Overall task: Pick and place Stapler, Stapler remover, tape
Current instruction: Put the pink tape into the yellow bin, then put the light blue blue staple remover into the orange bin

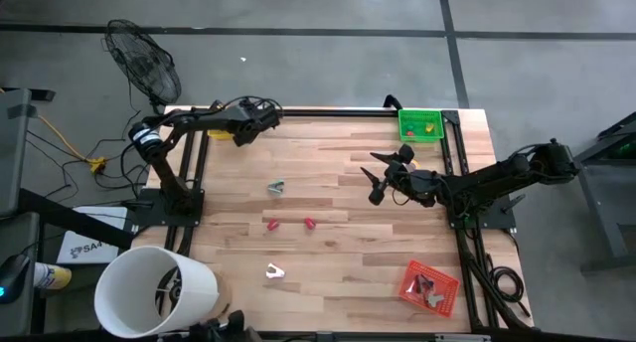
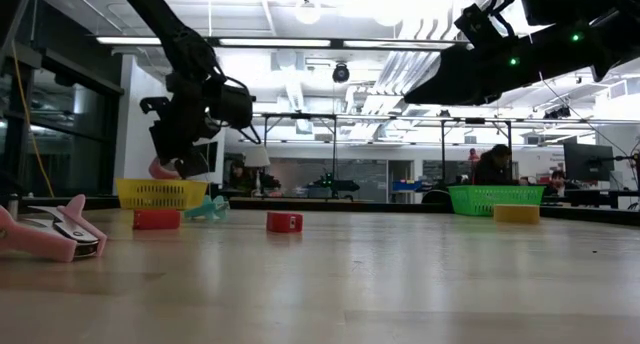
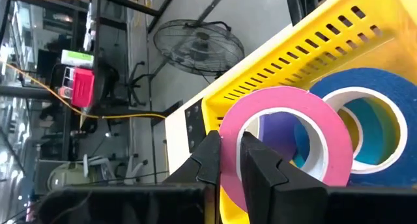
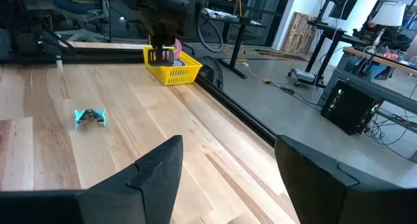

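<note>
A pink tape roll (image 3: 280,120) sits in my left gripper (image 3: 229,142) over the yellow basket (image 3: 313,48) at the table's far left corner, where a blue tape roll (image 3: 371,107) lies. On the wood lie a teal staple remover (image 1: 276,188), a pale one (image 1: 275,272) and two small red staplers (image 1: 269,225) (image 1: 309,223). My right gripper (image 1: 383,178) hovers open right of centre, touching nothing. My left gripper pinches the pink roll's ring wall (image 3: 232,123), one finger (image 3: 264,168) inside the hole and the other (image 3: 208,159) outside. The fingers come in at a slant, more sideways than down. In the low view the roll (image 2: 160,169) hangs just above the basket's rim (image 2: 160,184).
A green basket (image 1: 419,123) stands at the far right corner and a red basket (image 1: 429,287) at the near right. A white bucket (image 1: 154,292) sits off the near left corner, a fan (image 1: 144,59) beyond the far left. Bare wood lies around the middle items.
</note>
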Controlling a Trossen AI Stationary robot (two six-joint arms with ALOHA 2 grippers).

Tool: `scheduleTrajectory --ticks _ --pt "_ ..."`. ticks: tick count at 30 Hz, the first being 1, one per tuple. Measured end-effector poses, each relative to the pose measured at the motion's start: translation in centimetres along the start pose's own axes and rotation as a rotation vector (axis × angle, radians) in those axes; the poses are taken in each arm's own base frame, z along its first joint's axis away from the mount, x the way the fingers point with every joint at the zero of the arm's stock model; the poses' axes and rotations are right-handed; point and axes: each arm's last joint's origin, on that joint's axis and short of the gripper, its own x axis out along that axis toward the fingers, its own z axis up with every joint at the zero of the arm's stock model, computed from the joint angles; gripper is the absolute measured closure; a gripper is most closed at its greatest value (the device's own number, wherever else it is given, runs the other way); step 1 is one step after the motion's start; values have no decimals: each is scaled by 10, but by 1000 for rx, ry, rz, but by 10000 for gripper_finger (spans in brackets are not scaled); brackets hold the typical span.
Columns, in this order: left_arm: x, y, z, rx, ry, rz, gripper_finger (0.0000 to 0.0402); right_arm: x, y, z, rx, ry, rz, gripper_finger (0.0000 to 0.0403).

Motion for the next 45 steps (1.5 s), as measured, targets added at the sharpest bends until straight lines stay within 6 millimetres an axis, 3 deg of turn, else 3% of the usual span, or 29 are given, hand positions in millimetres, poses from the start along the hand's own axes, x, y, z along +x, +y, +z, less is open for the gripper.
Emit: scheduleTrajectory --ticks 11,18,32,45 --pt "1 1 2 32 5 -34 352 0 0 -2 -7 19 2 167" --pt "-5 8 3 4 -6 -95 375 0 0 -2 -4 19 1 167" --pt "-5 7 6 20 -22 -101 366 0 0 -2 1 21 1 167" --pt "-4 8 5 20 -19 -81 295 0 0 -3 0 24 3 167"
